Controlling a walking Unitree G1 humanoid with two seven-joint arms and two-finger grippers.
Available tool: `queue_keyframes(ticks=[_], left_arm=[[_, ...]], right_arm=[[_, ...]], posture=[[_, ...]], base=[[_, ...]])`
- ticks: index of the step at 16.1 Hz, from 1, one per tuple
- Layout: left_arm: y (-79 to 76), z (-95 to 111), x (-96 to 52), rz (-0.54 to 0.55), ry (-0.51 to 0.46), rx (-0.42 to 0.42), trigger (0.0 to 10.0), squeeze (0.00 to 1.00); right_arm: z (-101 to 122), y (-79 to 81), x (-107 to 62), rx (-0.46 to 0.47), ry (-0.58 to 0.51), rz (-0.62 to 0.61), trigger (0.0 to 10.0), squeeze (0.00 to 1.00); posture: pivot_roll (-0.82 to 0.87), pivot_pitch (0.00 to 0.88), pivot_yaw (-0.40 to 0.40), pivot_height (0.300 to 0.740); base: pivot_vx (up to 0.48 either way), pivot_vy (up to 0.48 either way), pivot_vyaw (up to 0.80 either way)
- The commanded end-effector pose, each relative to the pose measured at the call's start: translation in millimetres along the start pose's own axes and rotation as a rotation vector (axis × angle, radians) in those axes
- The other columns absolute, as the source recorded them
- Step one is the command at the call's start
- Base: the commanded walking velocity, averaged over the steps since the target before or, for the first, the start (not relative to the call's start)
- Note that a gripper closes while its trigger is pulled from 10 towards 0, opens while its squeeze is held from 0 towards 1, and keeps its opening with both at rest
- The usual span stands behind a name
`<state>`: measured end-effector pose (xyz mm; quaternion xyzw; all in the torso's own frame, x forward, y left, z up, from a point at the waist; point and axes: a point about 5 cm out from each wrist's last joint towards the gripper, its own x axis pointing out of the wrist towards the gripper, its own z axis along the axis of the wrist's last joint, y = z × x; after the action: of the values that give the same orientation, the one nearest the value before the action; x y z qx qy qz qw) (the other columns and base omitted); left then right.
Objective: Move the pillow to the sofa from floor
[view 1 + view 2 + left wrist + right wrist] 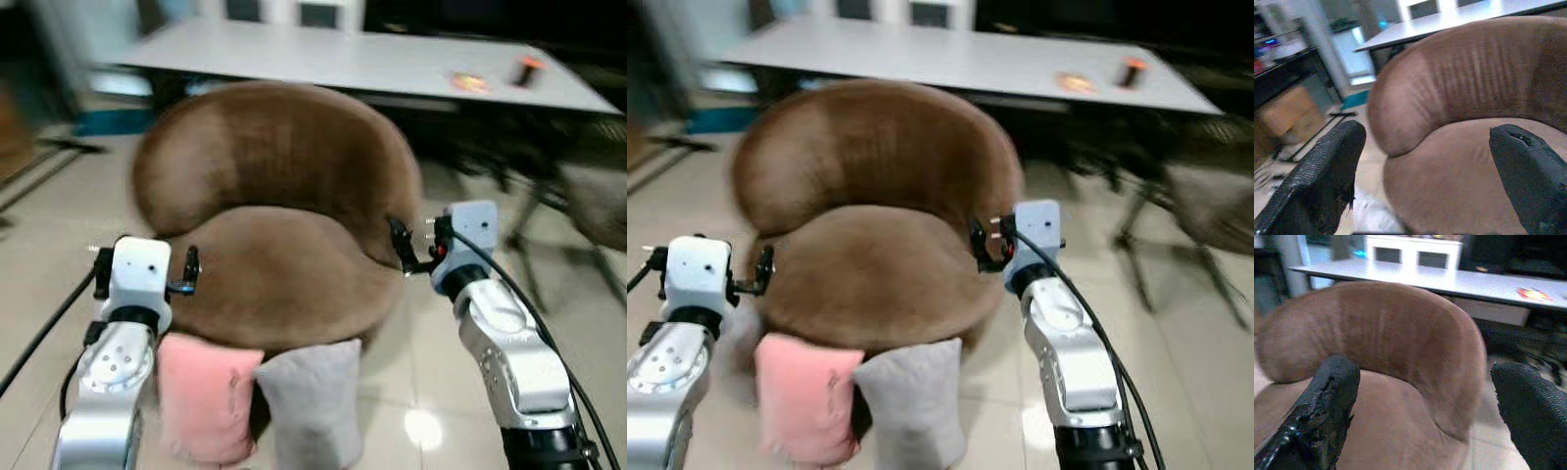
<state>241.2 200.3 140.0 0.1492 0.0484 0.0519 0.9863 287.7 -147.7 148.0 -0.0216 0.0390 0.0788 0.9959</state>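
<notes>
Three pillows stand on the floor (pixel 39 323) against the front of the brown sofa (pixel 284 264): a light grey one partly behind my left arm, then a pink pillow (pixel 204 397) and a grey pillow (pixel 313 403), touching side by side, both upright with the long axis running up and down. Task says one pillow; I can't tell which is meant.

My left claw (pixel 1425 161) is raised beside the sofa's left edge, fingers wide apart, holding nothing. My right claw (pixel 1425 401) is up by the sofa's right arm, also spread wide and empty. Both wrist views look over the seat toward the curved backrest.

Key relation: the pink pillow and the grey one beside it lie below and behind the claws, down toward my own feet, between my two arms. The pink pillow sits just under my left forearm, so the left arm is nearer to it. The grey pillow is near the middle, somewhat closer to the right arm. My judgement: the claws must drop and pull back before any grasp, since they now point at the seat, not at the pillows.

In the way: the sofa's front edge, touching the pillows from behind, and my left arm overlapping the pink pillow's left side. The seat itself is bare, fine for placing.

Around: a long white tabletop (pixel 343 59) behind the sofa with a couple of small blurred items on it, and dark chair legs (pixel 549 225) to the right, well apart. Head views are blurred.
</notes>
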Motion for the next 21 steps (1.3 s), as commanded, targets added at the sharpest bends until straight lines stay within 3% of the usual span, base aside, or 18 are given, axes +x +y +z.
queue_keyframes(ticks=[1, 3, 9, 15, 21], left_arm=[[-5.6, 5.0, 2.9, -0.018, -0.022, 0.000, 10.0, 0.00], [-4.3, 5.4, 3.7, -0.010, -0.030, -0.003, 10.0, 0.00], [-3.2, 7.8, 5.8, -0.011, -0.054, -0.050, 10.0, 0.00], [-1.6, 5.5, 6.1, -0.006, -0.053, -0.059, 10.0, 0.00], [-2.2, 5.7, 7.4, -0.008, -0.057, -0.064, 10.0, 0.00]], right_arm=[[-1.9, -6.8, 0.7, 0.001, 0.010, -0.019, 10.0, 0.00], [-0.6, -5.8, 1.5, -0.007, 0.004, -0.019, 10.0, 0.00], [-4.2, -9.4, -1.3, 0.057, 0.020, -0.043, 10.0, 0.00], [-3.8, -20.7, -3.1, -0.011, 0.024, -0.112, 10.0, 0.00], [-2.8, -18.7, -1.0, 0.000, 0.016, -0.105, 10.0, 0.00]], posture=[[-0.10, 0.000, -0.015, 0.740], [-0.11, 0.000, -0.008, 0.740], [-0.11, 0.000, -0.004, 0.740], [-0.12, 0.000, -0.003, 0.740], [-0.12, 0.000, 0.001, 0.740]], base=[[0.000, -0.450, 0.80], [0.000, -0.444, 0.64], [0.000, 0.000, 0.00], [0.329, 0.000, 0.00], [0.342, 0.000, 0.67]])
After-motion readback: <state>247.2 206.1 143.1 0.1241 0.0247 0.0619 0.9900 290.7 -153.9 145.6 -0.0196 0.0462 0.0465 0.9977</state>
